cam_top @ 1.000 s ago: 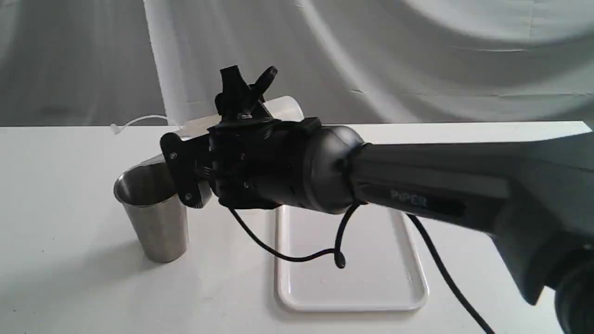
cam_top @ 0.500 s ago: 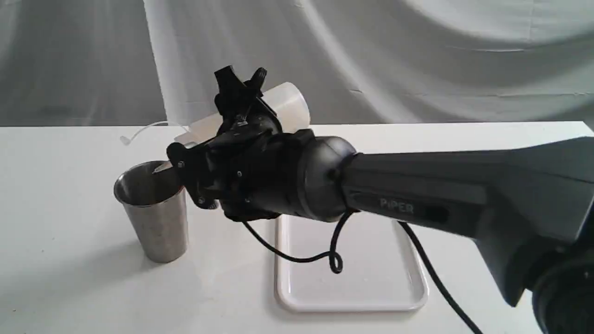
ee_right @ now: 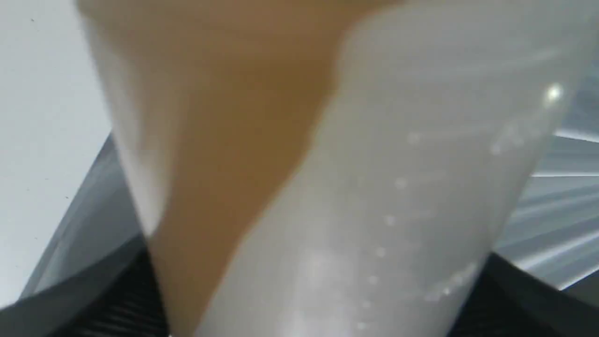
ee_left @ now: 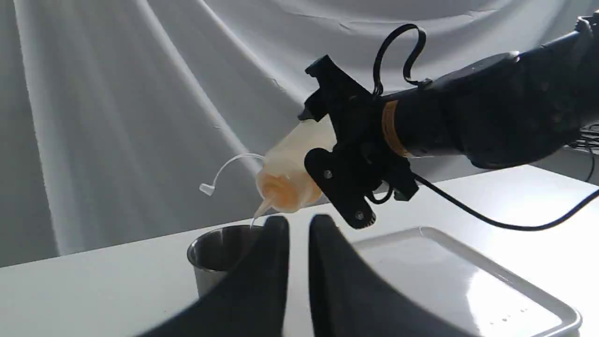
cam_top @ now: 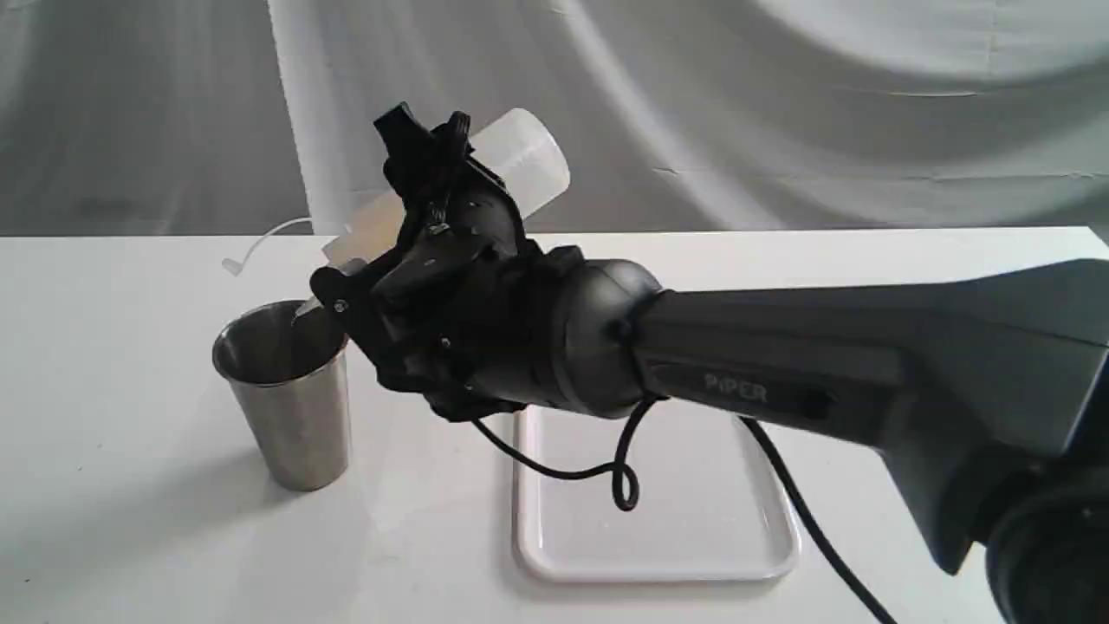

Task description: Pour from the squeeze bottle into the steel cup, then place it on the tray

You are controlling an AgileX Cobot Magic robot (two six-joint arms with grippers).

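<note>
My right gripper [cam_top: 429, 130] is shut on the squeeze bottle [cam_top: 528, 160], which is tilted with its base raised and its nozzle down. The nozzle tip hangs just over the rim of the steel cup [cam_top: 295, 416], which stands upright on the table. In the left wrist view the amber liquid has pooled at the nozzle end of the bottle [ee_left: 290, 173], above the cup [ee_left: 215, 248]. A thin stream runs from the nozzle into the cup. The bottle [ee_right: 374, 187] fills the right wrist view. The white tray [cam_top: 658, 537] lies empty to the right of the cup. My left gripper [ee_left: 299, 224] is raised well above the table, shut on nothing.
The bottle's cap strap [cam_top: 260, 243] sticks out past the nozzle above the cup. A black cable [cam_top: 606, 472] loops down from the right wrist over the tray's near-left part. A grey cloth backdrop [cam_top: 780, 104] hangs behind the white table [cam_top: 113, 520].
The right wrist has rolled further. The bottle's base rose and the bottle tipped more steeply, with the nozzle staying at the cup's rim. Cup and tray have not moved.
</note>
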